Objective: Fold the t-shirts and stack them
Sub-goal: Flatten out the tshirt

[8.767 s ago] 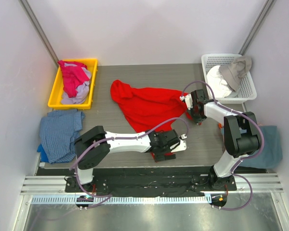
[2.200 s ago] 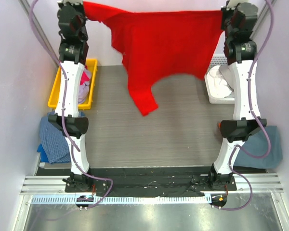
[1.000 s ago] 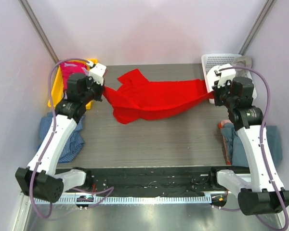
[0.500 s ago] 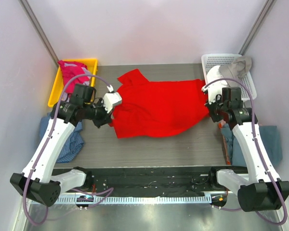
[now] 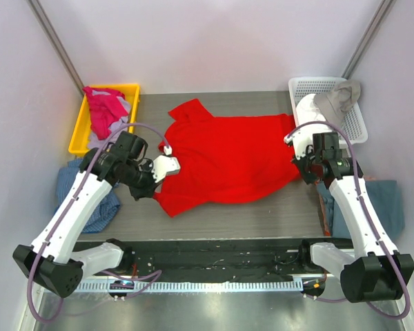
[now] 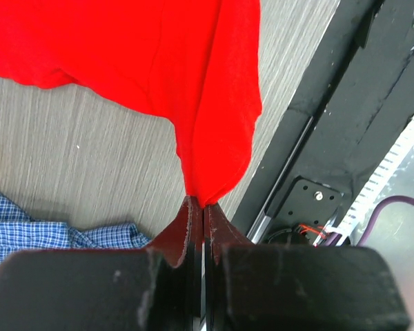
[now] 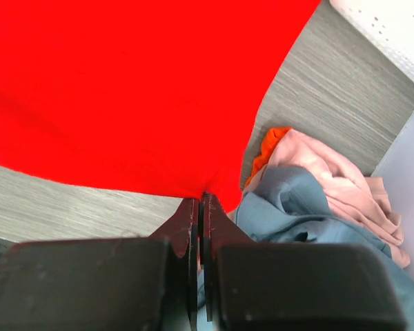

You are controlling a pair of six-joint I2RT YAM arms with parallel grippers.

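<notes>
Beside red t-shirt (image 7: 124, 89), peach cloth (image 7: 331, 181)

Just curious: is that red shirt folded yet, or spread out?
Spread out: the red t-shirt lies mostly flat across the table, unfolded.

We see the red t-shirt (image 5: 228, 158) as soft matt cloth, the table (image 5: 262, 207) as matt wood-grain, the yellow bin (image 5: 74, 145) as smooth glossy plastic, the white basket (image 5: 310, 83) as perforated plastic, the left tool (image 6: 197, 207) as grainy matt black.
</notes>
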